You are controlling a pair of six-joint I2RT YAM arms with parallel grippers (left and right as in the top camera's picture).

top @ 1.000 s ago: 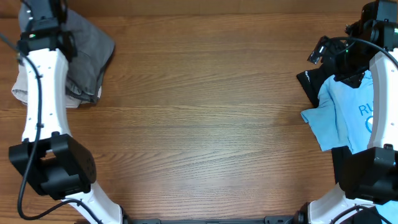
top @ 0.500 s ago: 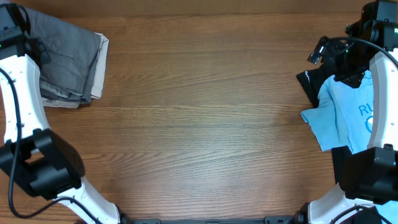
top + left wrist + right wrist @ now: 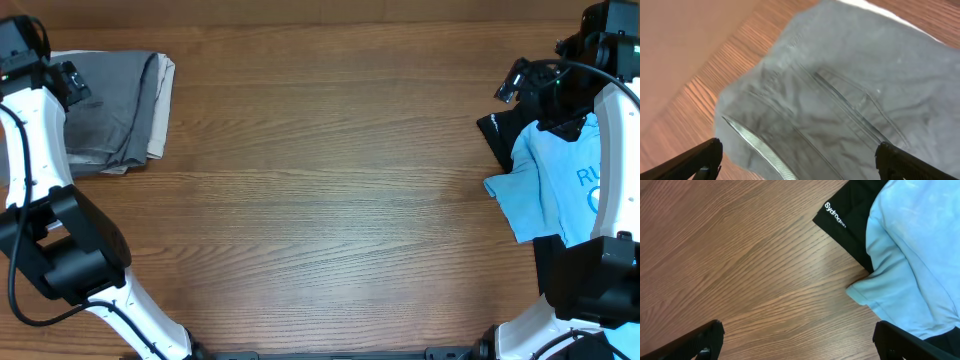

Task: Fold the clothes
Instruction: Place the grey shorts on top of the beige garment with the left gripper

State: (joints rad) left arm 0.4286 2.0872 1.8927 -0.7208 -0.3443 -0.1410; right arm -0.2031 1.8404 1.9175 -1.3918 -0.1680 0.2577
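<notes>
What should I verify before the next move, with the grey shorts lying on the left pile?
1. Left gripper open, nothing between its fingers: ok.
2. Plain mid-grey woven shorts folded and lying flat on the wooden table: ok.
3. Grey shorts stacked on the pale beige shorts, whose edge peeks out: ok.
4. Left gripper's height above the shorts: well clear of them.
5. Right gripper open and empty: ok.
6. Light blue printed T-shirt folded: not ok, it lies rumpled over a black garment.
</notes>
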